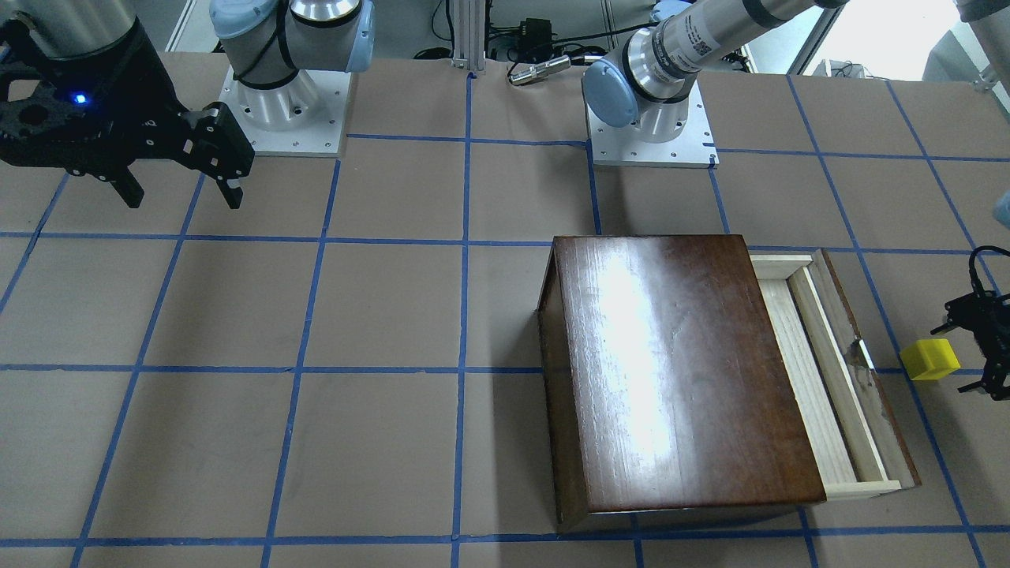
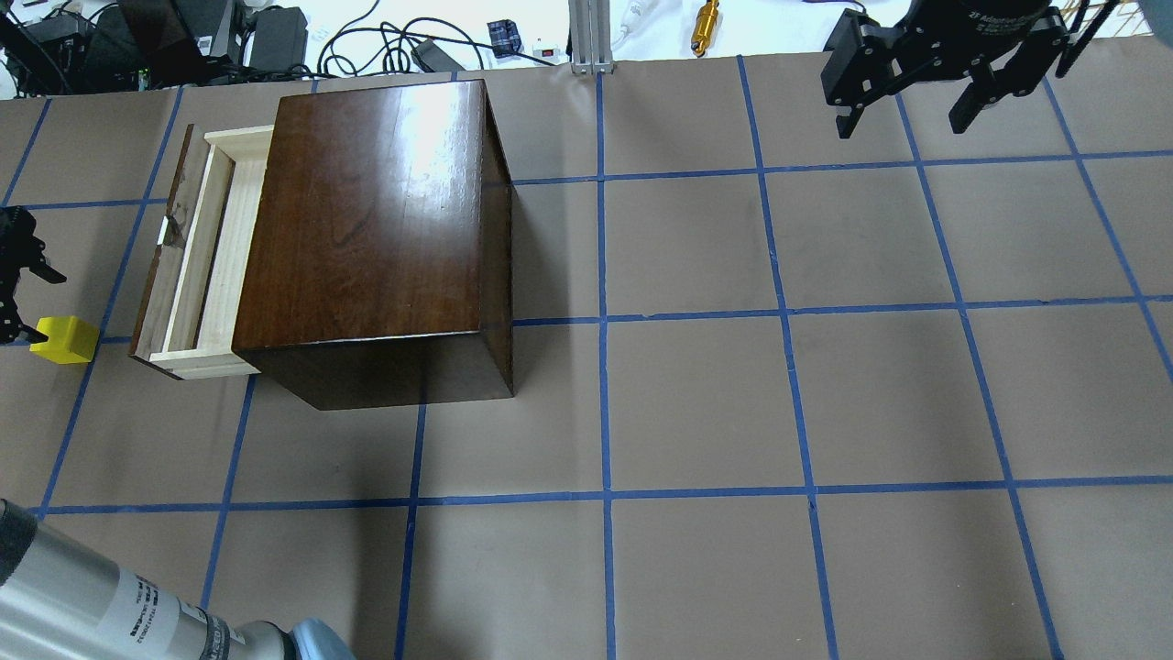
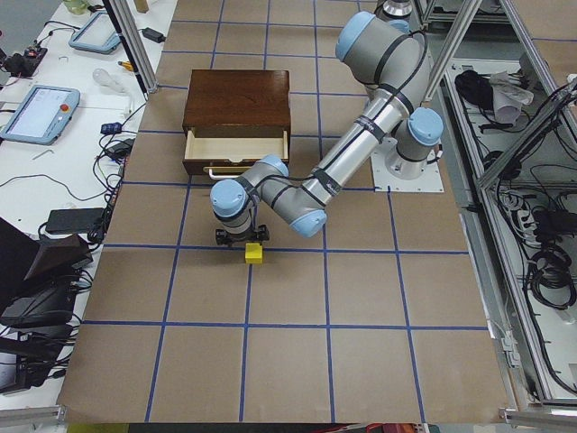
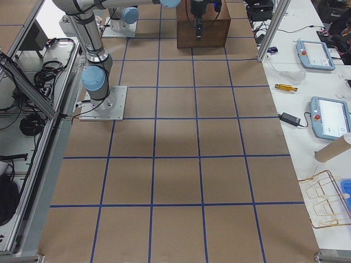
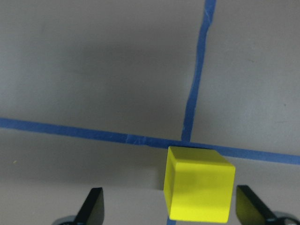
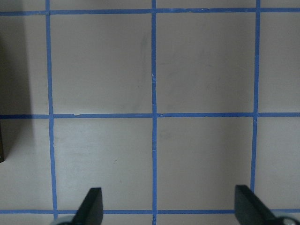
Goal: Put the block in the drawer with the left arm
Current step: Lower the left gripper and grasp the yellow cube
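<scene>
Our left gripper (image 5: pixel 172 208) hangs spread and empty over the block (image 5: pixel 199 197), which we judge off-centre between its fingers, near the drawer's (image 2: pixel 213 247) front.

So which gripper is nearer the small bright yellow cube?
Left. The left gripper is at the yellow cube, open fingers either side; the right gripper hangs far across the table, beyond the dark-brown wooden box.
</scene>
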### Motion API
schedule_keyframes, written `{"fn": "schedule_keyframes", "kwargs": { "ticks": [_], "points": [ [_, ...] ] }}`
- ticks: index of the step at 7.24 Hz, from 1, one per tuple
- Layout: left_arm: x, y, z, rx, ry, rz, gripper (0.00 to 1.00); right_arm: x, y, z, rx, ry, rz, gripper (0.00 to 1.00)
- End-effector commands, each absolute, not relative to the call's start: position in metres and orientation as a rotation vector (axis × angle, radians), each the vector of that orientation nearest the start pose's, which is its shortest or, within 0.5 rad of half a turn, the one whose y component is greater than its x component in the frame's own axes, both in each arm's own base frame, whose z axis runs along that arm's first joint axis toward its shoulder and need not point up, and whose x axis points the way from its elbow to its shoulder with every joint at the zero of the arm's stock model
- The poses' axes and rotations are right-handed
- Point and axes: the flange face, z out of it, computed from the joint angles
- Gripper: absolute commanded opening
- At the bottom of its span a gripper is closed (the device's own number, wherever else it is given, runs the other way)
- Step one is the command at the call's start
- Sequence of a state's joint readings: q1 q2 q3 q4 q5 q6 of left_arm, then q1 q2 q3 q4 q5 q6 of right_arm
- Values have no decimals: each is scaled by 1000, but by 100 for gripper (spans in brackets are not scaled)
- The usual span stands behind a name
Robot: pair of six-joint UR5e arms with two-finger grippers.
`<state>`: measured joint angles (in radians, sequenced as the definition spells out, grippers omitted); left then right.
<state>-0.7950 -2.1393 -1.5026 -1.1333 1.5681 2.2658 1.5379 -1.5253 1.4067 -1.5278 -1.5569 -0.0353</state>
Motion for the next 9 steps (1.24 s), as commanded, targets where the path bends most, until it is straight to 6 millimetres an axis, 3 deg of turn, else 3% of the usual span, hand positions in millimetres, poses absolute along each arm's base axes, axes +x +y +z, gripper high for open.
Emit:
{"fn": "schedule_keyframes", "kwargs": {
  "ticks": [1,4,9],
  "points": [
    [377,-563,222,2215,2316,2,100,118,-519,542,-6,3128,-121,100],
    [383,-553,214,2207,2347,1,100,118,-520,541,-6,3127,-118,100],
    [376,-541,188,2173,2328,-14,100,117,-520,542,-3,3128,-121,100]
  ]
}}
